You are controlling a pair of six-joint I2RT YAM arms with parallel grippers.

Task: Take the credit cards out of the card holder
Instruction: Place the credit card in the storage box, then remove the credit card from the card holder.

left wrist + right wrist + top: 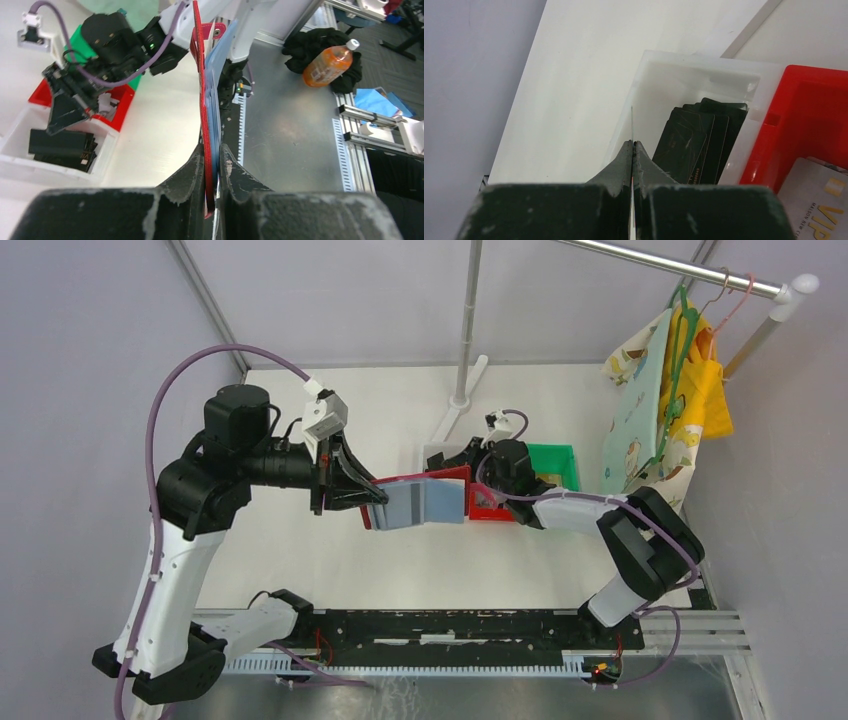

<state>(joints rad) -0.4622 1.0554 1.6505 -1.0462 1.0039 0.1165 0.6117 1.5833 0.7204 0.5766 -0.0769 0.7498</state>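
Bench (300, 550): white, with grey walls round it; we see both arms reaching over it.
Bins: white bin (664, 75), red bin (819, 100) and green bin (555, 462) sit side by side a little right of the bench's middle.
Left jaws: clamped on one end of the holder.
Right jaws: pressed together on a thin card (632, 117), which we see edge-on over the white bin's wall.
Holder (425, 502): red, unfolded, grey-blue inside facing the top camera, held off the bench just beside the bins.
Cards: dark cards (694, 140) lie stacked in the white bin; a silvery card (819, 190) lies in the red bin.
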